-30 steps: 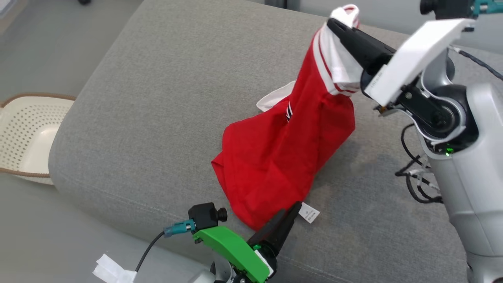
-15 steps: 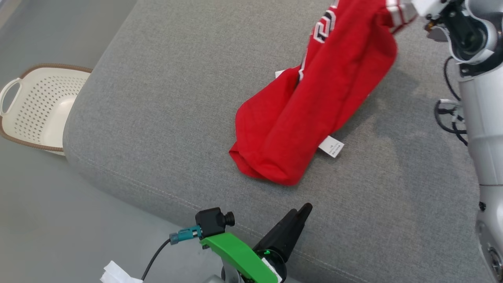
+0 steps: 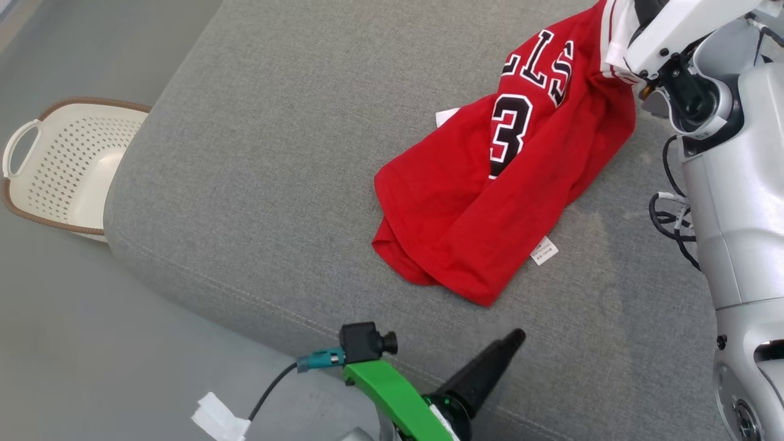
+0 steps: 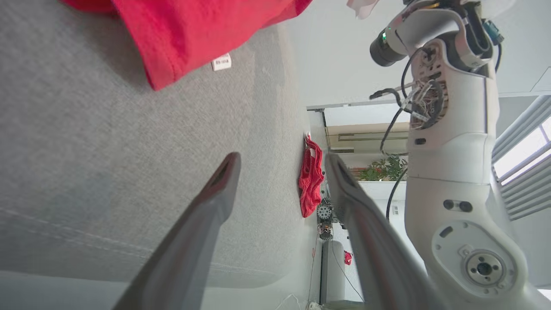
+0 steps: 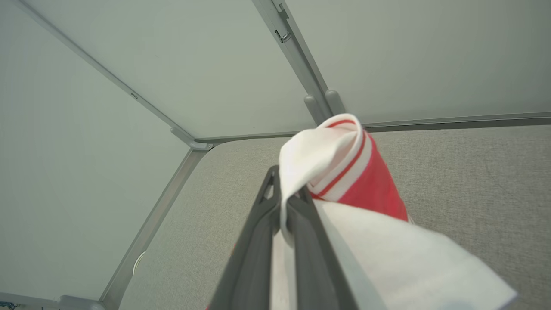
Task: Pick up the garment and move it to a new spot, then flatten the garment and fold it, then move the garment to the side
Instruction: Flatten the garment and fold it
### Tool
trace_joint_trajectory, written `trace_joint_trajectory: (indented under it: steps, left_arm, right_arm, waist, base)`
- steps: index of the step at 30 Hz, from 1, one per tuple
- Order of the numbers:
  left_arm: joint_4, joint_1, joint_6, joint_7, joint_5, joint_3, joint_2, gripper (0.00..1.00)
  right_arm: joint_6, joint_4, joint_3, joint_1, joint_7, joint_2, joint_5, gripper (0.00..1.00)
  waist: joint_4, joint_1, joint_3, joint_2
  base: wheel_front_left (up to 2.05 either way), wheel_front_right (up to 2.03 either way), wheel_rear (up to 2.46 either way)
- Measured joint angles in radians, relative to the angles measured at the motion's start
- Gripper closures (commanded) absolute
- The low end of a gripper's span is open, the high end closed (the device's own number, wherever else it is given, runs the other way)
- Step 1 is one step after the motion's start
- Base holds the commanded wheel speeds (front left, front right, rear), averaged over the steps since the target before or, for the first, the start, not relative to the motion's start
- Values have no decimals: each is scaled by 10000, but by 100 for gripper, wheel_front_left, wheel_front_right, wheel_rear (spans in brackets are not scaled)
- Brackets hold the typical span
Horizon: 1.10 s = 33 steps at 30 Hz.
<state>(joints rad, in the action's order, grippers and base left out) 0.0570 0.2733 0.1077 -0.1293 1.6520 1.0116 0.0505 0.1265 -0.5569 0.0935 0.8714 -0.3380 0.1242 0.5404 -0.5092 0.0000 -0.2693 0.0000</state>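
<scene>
Cream perforated basket sits beside the grey cushion.

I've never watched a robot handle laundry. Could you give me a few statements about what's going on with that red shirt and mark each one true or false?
1. The right gripper is shut on the white-trimmed edge of the red jersey. True.
2. The left gripper grips the jersey too. False: it is open and apart from the cloth.
3. The jersey hangs wholly clear of the grey cushion. False: its lower part lies on the cushion.
4. A white perforated basket sits beside the cushion, on the robot's left. True.
5. The jersey shows a large 3. True.
</scene>
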Motion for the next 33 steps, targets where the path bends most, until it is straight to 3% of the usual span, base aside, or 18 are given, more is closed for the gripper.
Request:
trace_joint_trajectory:
  steps: [3, 5, 6, 10, 11, 12, 13, 14, 21, 33]
  left_arm:
    - [23, 12, 61, 276, 454, 431, -2, 0]
    - [167, 106, 63, 418, 663, 637, 0, 43]
    - [259, 158, 63, 420, 763, 690, -2, 51]
    - [349, 211, 71, 328, 1164, 568, 2, 60]
    - [347, 246, 77, 295, 1352, 527, 2, 58]
    - [391, 321, 79, 151, 1371, 470, -4, 45]
    - [548, 469, 79, -23, 1302, 364, -17, 18]
    - [790, 682, 79, -221, 1097, 247, -21, 0]
    - [2031, 1566, 79, -930, 362, -201, -29, 0]
    - [3218, 1792, -25, -915, 566, 633, -42, 0]
  right_arm:
    - [0, 4, -128, 1, 59, -65, 69, 100]
    - [0, 6, -305, 6, 119, -61, 98, 100]
    - [0, 12, -349, 8, 119, -65, 113, 100]
    - [0, 44, -221, 51, 119, -278, 151, 100]
    - [0, 71, -174, 72, 117, -341, 155, 100]
    - [0, 107, -159, 99, 117, -405, 188, 100]
    - [0, 161, -150, 124, 117, -433, 242, 100]
    - [0, 226, -144, 144, 117, -435, 261, 100]
    - [0, 451, -48, 218, 113, -416, 347, 100]
    - [0, 660, 31, 225, 71, -414, 445, 100]
  waist:
    - [125, 0, 54, 0]
    - [218, 0, 77, 0]
    - [268, 0, 83, 0]
    - [519, 0, 60, 0]
    - [597, 0, 45, 0]
    - [675, 0, 26, 0]
    - [754, 0, 3, 0]
    - [832, 0, -23, 0]
    - [1217, 0, -285, 0]
    - [1454, 0, -534, 0]
  base:
    - [0, 0, 0]
    - [0, 0, 0]
    - [0, 0, 0]
    - [0, 0, 0]
    - [0, 0, 0]
    - [0, 0, 0]
    - [0, 0, 0]
    - [0, 0, 0]
    - [0, 0, 0]
    - [0, 0, 0]
